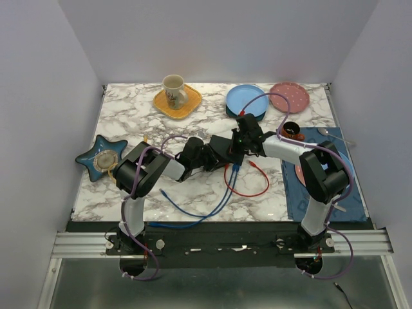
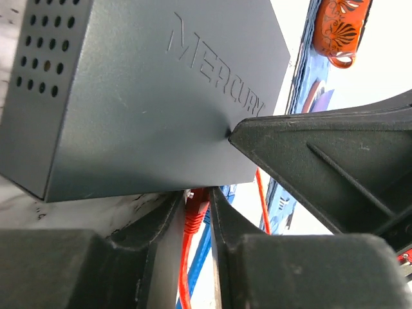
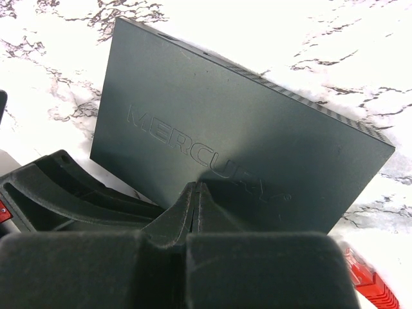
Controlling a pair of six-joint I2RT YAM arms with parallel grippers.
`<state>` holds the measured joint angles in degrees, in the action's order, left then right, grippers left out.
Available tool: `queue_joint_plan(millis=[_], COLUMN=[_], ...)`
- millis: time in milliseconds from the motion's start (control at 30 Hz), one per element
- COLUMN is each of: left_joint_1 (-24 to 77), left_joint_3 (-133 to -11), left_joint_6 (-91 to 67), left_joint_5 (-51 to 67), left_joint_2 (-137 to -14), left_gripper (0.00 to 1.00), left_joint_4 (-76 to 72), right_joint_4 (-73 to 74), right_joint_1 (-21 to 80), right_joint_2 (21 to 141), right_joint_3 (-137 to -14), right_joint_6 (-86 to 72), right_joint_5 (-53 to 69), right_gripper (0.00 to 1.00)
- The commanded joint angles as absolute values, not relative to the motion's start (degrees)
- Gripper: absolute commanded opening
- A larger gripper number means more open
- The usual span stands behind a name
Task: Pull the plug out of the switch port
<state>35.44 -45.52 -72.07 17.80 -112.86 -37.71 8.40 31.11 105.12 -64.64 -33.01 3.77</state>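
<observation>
Resting right jaws, pressed together, on the matte dark-grey Mercury switch (image 3: 257, 148), flat in the middle of the desk (image 1: 129, 109), embossed lettering up. Straddling the red plug (image 2: 195, 211) at its edge with left jaws, tight either side; cannot tell whether clamped.

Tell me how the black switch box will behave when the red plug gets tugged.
The switch box looks thin and vented, so probably light; on the smooth marble table it would likely slide with the red plug. The shut right gripper resting on its lid should pin it, though the matte top may slip a little.
</observation>
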Motion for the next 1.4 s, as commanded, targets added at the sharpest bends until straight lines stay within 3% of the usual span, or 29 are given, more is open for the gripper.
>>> queue_joint_plan(millis=[0,133,267,600,1367], left_joint_1=[35.6,35.5,35.4,35.2,35.2], left_joint_3=[-44.0,-43.7,-43.7,-43.2,-41.0], left_joint_6=[-70.0,-70.0,-69.8,-70.3,-69.2], left_joint_5=[14.4,14.4,14.9,15.4,16.0], left_joint_2=[-116.9,-117.0,-116.9,-117.0,-114.3], left_gripper=[0.24,0.16,0.00,0.00,0.00], left_joint_4=[-28.3,-28.6,-28.7,-29.8,-28.5], right_joint_4=[12.5,12.3,12.4,12.0,13.8], right_joint_1=[31.0,31.0,31.0,31.7,32.1], right_joint_2=[107.3,107.4,105.3,95.9,104.8], right_joint_3=[-62.5,-62.6,-61.9,-54.9,-62.6], right_joint_6=[-32.6,-32.7,-33.0,-33.3,-33.6], right_joint_5=[3.3,3.4,3.3,5.0,4.1], right_gripper=[0.01,0.01,0.01,0.01,0.01])
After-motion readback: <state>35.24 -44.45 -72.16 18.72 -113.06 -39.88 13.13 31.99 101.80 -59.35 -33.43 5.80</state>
